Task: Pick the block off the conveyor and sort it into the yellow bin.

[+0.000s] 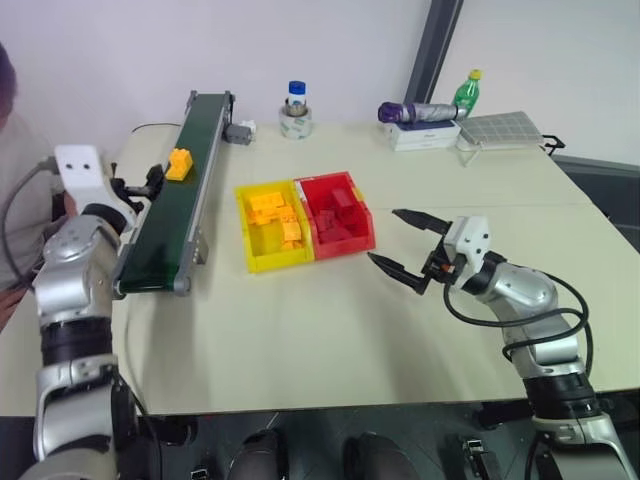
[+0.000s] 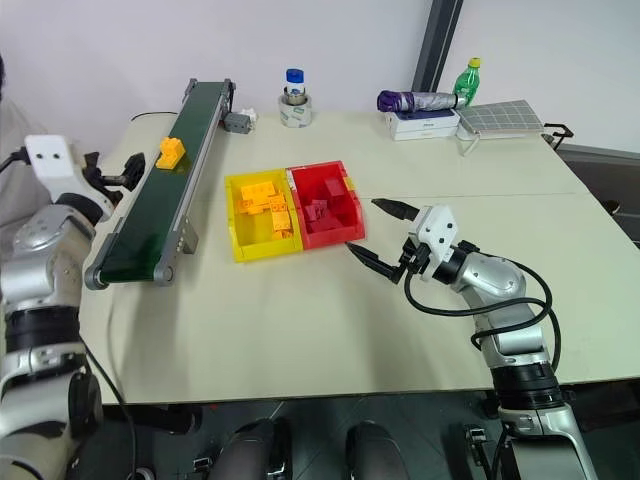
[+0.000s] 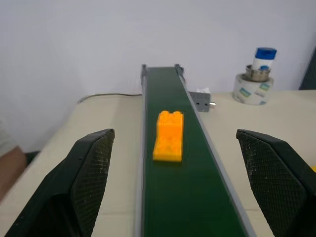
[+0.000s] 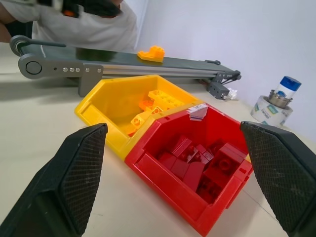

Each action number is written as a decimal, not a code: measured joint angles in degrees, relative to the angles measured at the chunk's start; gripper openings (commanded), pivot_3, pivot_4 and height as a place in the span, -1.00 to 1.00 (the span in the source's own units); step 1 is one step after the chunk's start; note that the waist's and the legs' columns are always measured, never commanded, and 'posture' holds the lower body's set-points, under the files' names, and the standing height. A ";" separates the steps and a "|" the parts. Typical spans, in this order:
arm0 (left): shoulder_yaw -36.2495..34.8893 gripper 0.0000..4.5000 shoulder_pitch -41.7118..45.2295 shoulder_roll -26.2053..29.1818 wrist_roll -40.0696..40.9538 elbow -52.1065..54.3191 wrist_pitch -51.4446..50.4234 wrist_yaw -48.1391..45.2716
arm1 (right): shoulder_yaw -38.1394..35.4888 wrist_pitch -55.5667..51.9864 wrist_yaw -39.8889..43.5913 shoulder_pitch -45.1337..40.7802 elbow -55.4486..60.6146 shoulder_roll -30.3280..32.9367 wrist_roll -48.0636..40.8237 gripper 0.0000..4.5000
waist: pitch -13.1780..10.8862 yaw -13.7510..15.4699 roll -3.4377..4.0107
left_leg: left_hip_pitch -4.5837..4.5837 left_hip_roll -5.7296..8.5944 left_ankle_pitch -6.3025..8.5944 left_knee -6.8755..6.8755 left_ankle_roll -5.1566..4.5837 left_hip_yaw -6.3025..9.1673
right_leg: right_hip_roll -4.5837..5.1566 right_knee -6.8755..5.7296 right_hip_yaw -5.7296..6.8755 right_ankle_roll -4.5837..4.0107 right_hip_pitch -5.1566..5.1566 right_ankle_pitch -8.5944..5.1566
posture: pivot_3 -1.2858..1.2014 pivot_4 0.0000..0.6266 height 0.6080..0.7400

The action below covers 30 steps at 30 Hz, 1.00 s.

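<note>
The block [image 3: 169,135] is seen lying flat on the conveyor [image 1: 170,205], ahead of the left tool [image 3: 173,197], whose jaws are spread wide with nothing held. If closure is mistimed, the block could be nudged askew or knocked over a rail. It is a small studded yellow-orange brick. The right tool [image 1: 408,246], wide open and empty, is held near the red bin [image 1: 337,214] beside the yellow bin [image 1: 250,250].

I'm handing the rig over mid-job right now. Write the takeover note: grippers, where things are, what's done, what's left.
Left gripper: open, empty, lined up on the conveyor short of the block.
Right gripper: open, empty, over the table beside the red bin.
Block: lying on the belt, untouched.
Yellow bin: next to the red bin, already holding several orange blocks.
Done: approach only.
Left: grasp the block, lift, drop it in the yellow bin.
</note>
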<state>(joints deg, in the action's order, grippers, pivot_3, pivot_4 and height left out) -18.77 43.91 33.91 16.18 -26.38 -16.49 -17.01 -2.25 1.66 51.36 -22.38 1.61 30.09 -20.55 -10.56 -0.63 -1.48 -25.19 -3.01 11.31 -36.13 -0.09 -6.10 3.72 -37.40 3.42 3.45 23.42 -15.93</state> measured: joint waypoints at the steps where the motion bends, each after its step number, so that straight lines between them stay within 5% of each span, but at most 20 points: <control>1: 0.66 0.85 2.93 0.34 -1.04 -4.97 1.29 -0.63 | 0.04 0.01 -0.01 -0.23 0.00 -0.02 0.04 1.00 | 0.00 0.00 0.00 | -0.07 -0.02 -0.01 -0.01 0.00 0.00 | -0.07 0.00 0.05 0.02 0.07 0.01 | 0.03 -0.52 1.00; 12: 2.77 0.85 16.20 1.58 -4.67 -34.27 10.43 -6.20 | -0.19 -0.06 -2.03 2.20 1.23 0.04 0.28 1.00 | -0.01 -0.05 -0.01 | -0.16 0.04 0.04 -0.07 -0.09 -0.12 | -0.15 -0.03 0.10 0.22 0.14 0.02 | 0.03 -0.52 1.00; 22: 2.55 0.85 15.87 -0.51 -5.28 -36.72 11.79 -5.57 | -0.23 -0.08 -3.20 3.39 2.87 0.13 0.36 1.00 | -0.01 -0.01 -0.02 | -0.16 0.04 0.04 -0.17 -0.10 -0.09 | -0.13 -0.04 0.08 0.29 0.10 0.07 | 0.03 -0.52 1.00; 25: 2.55 0.48 15.34 -0.53 -5.27 -36.66 11.74 -5.90 | -0.23 -0.08 -3.21 3.47 2.87 0.15 0.71 1.00 | -0.01 -0.10 -0.01 | -0.15 0.03 0.03 -0.17 -0.10 -0.09 | -0.15 -0.07 0.08 0.29 0.11 0.07 | 0.03 -0.52 1.00; 29: 2.32 -0.41 14.00 -0.53 -5.17 -35.92 11.13 -6.03 | -0.23 -0.07 -3.19 3.46 2.86 0.15 1.13 1.00 | -0.01 -0.08 -0.02 | -0.15 0.03 0.03 -0.19 -0.10 -0.09 | -0.15 -0.10 0.08 0.29 0.10 0.07 | 0.03 -0.52 1.00; 30: 2.27 -0.40 13.67 -0.52 -5.17 -35.41 10.97 -6.02 | -0.23 -0.07 -3.19 3.45 2.86 0.15 1.19 1.00 | -0.01 -0.06 -0.02 | -0.14 0.03 0.03 -0.20 -0.10 -0.09 | -0.15 -0.11 0.08 0.29 0.10 0.07 | 0.03 -0.52 1.00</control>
<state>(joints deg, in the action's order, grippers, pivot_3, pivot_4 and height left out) -16.50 57.58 33.39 11.01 -61.80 -5.52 -23.03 -2.49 1.59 48.17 -18.93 4.46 30.24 -19.36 -10.57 -0.69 -1.50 -25.33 -2.98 11.35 -36.33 -0.18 -6.19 3.57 -37.51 3.50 3.74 23.52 -15.86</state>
